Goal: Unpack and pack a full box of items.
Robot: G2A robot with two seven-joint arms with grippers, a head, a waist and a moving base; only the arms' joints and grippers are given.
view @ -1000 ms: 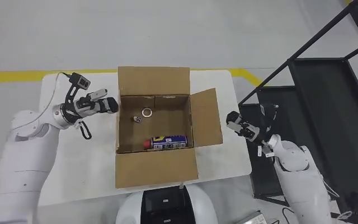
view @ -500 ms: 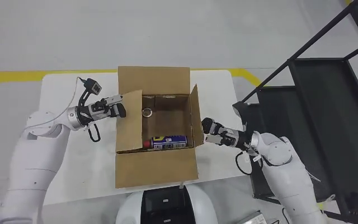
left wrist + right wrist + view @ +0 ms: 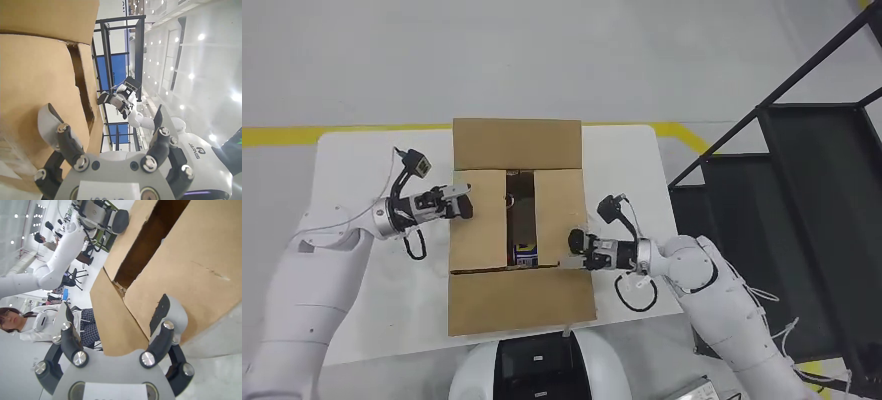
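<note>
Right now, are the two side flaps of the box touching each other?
Apart. The top view shows a dark open strip running between the left flap and the right flap; their edges do not meet.

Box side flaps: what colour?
Brown cardboard, same as the rest of the box. The side flaps show best in the top view.

2 side flaps [image 3: 482, 225] hide most of the spray can [image 3: 525, 250] inside the box [image 3: 522, 298]
</note>
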